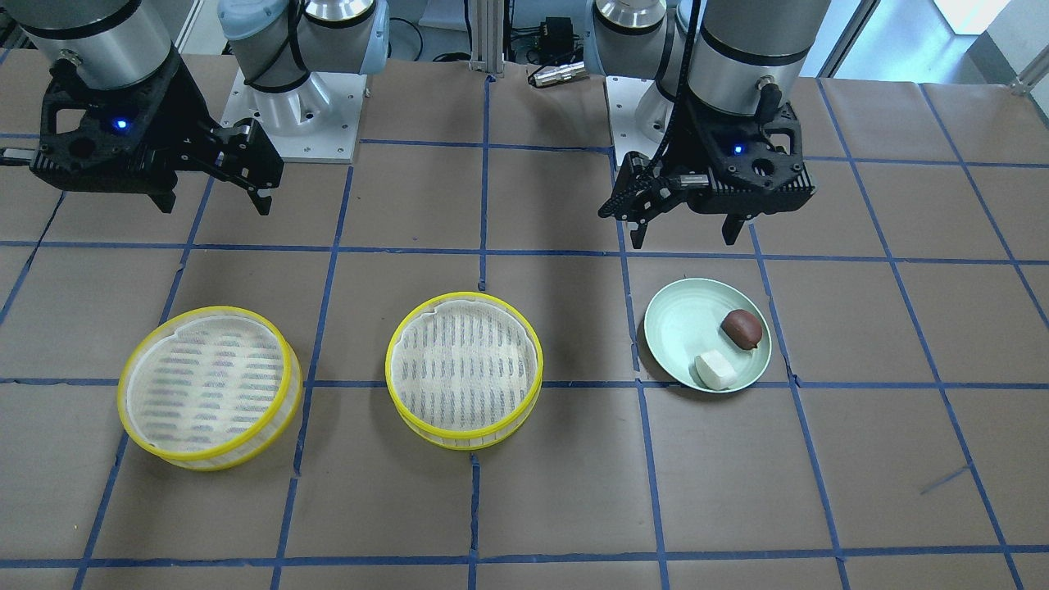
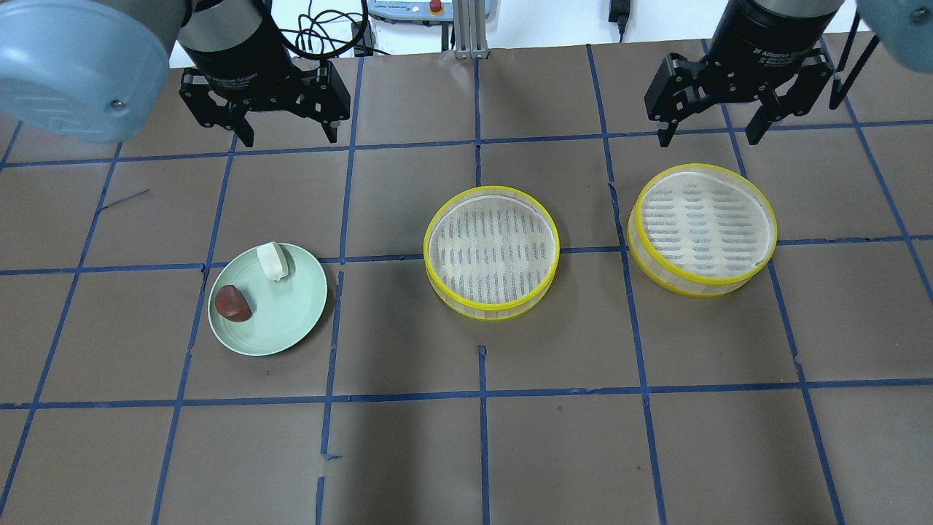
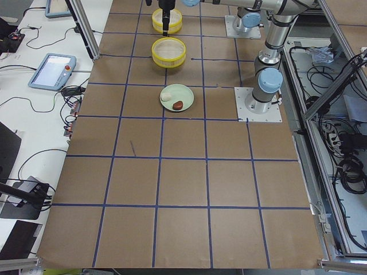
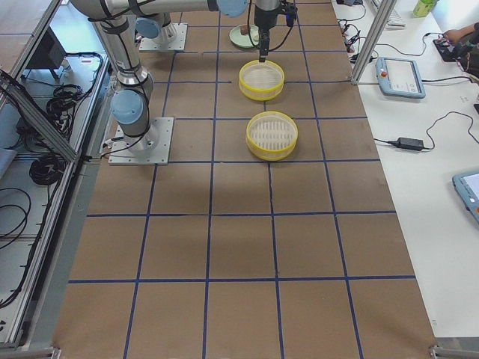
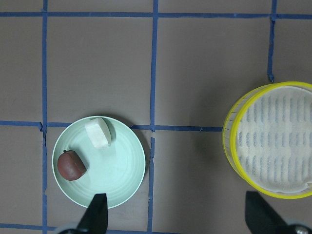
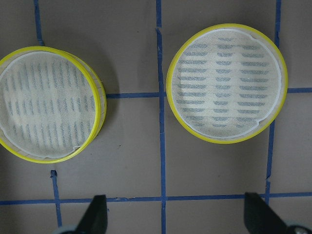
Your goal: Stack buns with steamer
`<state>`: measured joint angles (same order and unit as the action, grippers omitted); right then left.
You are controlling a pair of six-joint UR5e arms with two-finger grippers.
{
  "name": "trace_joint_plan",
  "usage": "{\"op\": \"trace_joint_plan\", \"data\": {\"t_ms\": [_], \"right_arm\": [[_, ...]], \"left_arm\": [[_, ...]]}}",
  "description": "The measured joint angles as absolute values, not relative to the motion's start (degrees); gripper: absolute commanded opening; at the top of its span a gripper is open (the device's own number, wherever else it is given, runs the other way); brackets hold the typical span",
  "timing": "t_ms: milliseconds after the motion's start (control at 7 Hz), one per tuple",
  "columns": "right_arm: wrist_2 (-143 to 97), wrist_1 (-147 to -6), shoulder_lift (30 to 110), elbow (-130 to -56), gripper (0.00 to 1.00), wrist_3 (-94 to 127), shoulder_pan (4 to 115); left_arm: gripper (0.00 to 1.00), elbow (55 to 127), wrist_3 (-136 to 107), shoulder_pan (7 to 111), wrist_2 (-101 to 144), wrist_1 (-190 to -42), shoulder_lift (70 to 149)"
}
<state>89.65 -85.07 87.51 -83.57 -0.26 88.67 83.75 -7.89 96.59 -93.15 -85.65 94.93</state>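
Observation:
A white bun (image 2: pixel 272 261) and a reddish-brown bun (image 2: pixel 232 302) lie side by side on a pale green plate (image 2: pixel 291 313) at the table's left. They also show in the left wrist view, the white bun (image 5: pixel 98 132) and the brown bun (image 5: pixel 71 165). Two empty yellow-rimmed steamer trays stand apart, one at the centre (image 2: pixel 492 253) and one at the right (image 2: pixel 703 230). My left gripper (image 2: pixel 290 137) is open and empty, raised behind the plate. My right gripper (image 2: pixel 708 137) is open and empty, raised behind the right steamer.
The table (image 2: pixel 466 437) is covered in brown paper with a blue tape grid. The arm bases (image 1: pixel 287 115) stand at the robot's edge. Side benches hold a tablet (image 3: pixel 53 70) and cables.

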Motion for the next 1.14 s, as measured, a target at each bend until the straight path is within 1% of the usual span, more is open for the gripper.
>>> {"op": "trace_joint_plan", "data": {"t_ms": [429,571,714,857,1000,1143], "right_arm": [[89.6,-84.7,87.3,-84.3,1.00,0.2,88.3],[89.4,-84.7,87.6,-84.2,1.00,0.2,88.2],[89.5,-84.8,87.7,-84.2,1.00,0.0,87.9],[89.8,-85.7,86.5,-85.0,1.00,-0.4,87.2],[89.9,-88.8,84.1,-86.3,1.00,-1.5,85.3],[89.9,-94.2,81.1,-86.9,1.00,-4.0,82.4]], "left_arm": [[1.00,85.5,-0.7,95.3,-93.9,-86.0,94.1],[1.00,87.7,3.7,92.7,-94.0,-86.4,93.3],[0.97,90.3,5.8,88.7,-94.0,-87.2,92.6],[0.96,93.1,6.6,85.4,-94.0,-88.3,93.1],[0.95,96.0,6.9,83.5,-93.8,-87.0,95.4],[0.92,99.1,7.2,82.7,-93.5,-82.3,99.3]]}}
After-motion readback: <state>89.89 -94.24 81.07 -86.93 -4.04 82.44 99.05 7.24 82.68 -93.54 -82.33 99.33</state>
